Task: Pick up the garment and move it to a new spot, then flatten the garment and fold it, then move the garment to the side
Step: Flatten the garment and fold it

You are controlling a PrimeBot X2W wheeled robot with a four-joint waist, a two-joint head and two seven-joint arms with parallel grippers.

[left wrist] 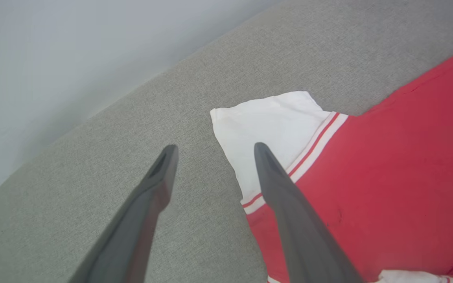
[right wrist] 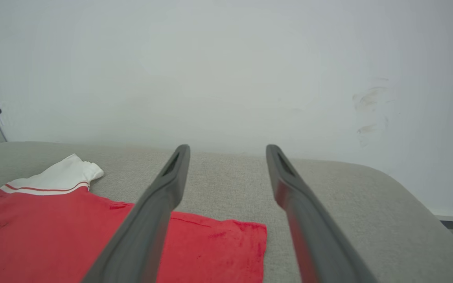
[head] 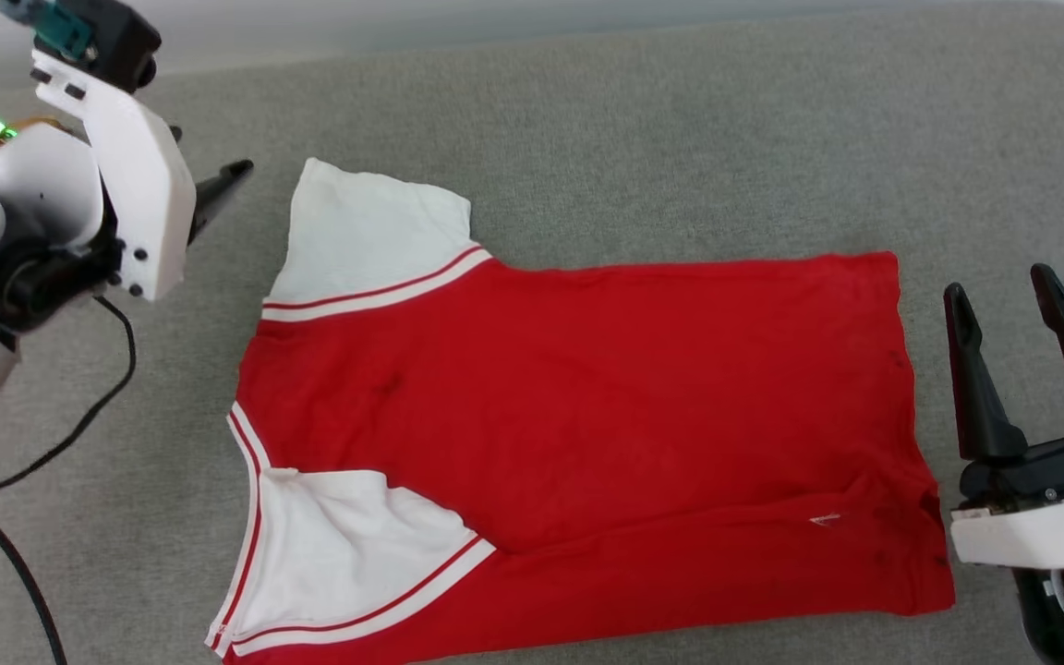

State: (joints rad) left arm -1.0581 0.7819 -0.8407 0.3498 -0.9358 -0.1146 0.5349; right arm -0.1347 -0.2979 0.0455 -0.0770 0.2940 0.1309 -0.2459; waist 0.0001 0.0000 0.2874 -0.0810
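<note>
**Laid out flat, nothing gripped**

Spread flat on a grey woven upholstery surface: a red jersey-style T-shirt with white sleeves and red-and-white striped trim, plain side up, sleeves toward the robot's left, hem toward its right. Creased lengthwise along the near edge, the near sleeve tucked against the red body.

Just left of the far sleeve, the left gripper, two long dark fingers spread wide, holding nothing. In its wrist view, one finger over bare upholstery, the other across the sleeve's striped seam.

Beside the hem, clear of the cloth, the right gripper, likewise spread wide and empty, pointing toward a pale wall.

Trailing over the upholstery at far left, a black cable.
</note>
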